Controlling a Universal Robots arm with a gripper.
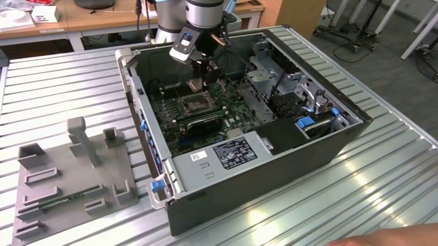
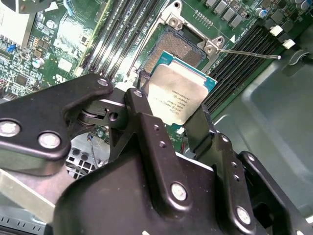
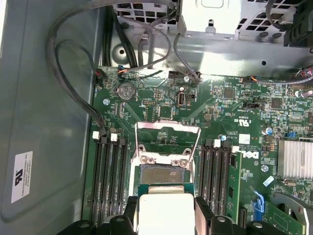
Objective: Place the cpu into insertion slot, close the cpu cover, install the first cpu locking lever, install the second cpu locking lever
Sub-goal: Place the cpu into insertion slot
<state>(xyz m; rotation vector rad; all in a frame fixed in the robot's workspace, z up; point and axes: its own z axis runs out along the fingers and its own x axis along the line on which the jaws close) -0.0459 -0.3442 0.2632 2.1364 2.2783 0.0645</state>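
My gripper (image 1: 199,83) hangs inside the open computer case, shut on the cpu (image 2: 178,93), a small square chip with a dull silver top. Black fingers (image 3: 203,215) clamp two opposite edges of the cpu (image 3: 166,213). The chip hovers slightly tilted just above and beside the insertion slot (image 3: 161,174), whose dark contact field lies bare (image 2: 177,46). The cpu cover (image 3: 168,125), a thin silver frame, stands swung open at the socket's far end. A thin locking lever (image 2: 249,53) sticks out over the memory slots.
Long black memory slots (image 3: 107,181) flank the socket on both sides. Grey cables (image 3: 73,73) loop along the case wall, and a metal drive cage (image 1: 263,77) rises beside the board. A grey fixture tray (image 1: 68,174) lies outside the case. A hand (image 1: 383,238) shows at the table's near edge.
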